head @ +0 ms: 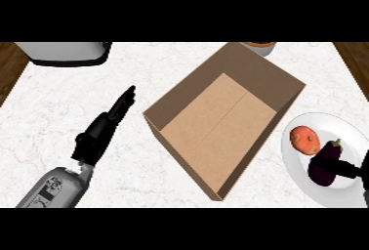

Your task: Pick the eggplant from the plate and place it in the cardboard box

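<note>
A dark purple eggplant (324,161) lies on a white plate (315,123) at the right, next to a round orange-red fruit (305,139). Only a small black part of my right hand (350,170) shows at the right edge, and it reaches onto the eggplant's lower half; the rest of the hand is out of view. The open cardboard box (220,119) sits at the centre, turned diagonally and with nothing inside. My left hand (101,129) rests on the counter left of the box with its fingers straight, pointing toward the far right.
A grey appliance (65,52) stands at the far left corner. An orange-topped cup (259,47) sits just behind the box. The box's right side lies close to the plate's left rim. Wooden floor shows beyond both counter sides.
</note>
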